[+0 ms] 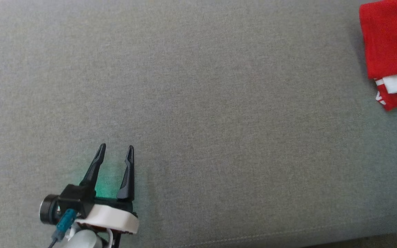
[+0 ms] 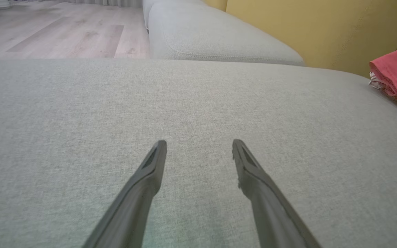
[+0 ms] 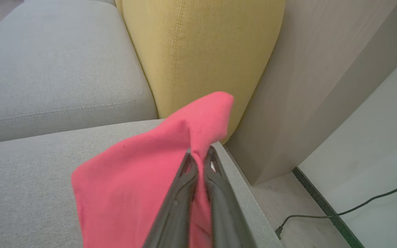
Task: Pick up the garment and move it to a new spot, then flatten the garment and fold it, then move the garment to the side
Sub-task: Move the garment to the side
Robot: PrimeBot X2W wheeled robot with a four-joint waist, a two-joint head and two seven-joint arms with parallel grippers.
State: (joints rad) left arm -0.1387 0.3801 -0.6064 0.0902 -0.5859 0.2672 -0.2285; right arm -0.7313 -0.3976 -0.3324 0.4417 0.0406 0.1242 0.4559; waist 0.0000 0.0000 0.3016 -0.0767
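Dark-fingered left gripper (image 1: pixel 116 146) hovers over the grey sofa seat (image 1: pixel 219 103) in the head view. It is well apart from the red garment (image 1: pixel 389 41), folded at the far right edge, where a one-point tug could likely undo the folds or drag it off. Left wrist view: its fingers spread wide, holding nothing. Right wrist view: the right gripper (image 3: pixel 201 151), clamped tight, pinches a raised fold of the red garment beside a yellow cushion (image 3: pixel 202 51).

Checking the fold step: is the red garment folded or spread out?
Folded: the red garment shows stacked layers, a white one peeking out, with the right end effector shut on it.
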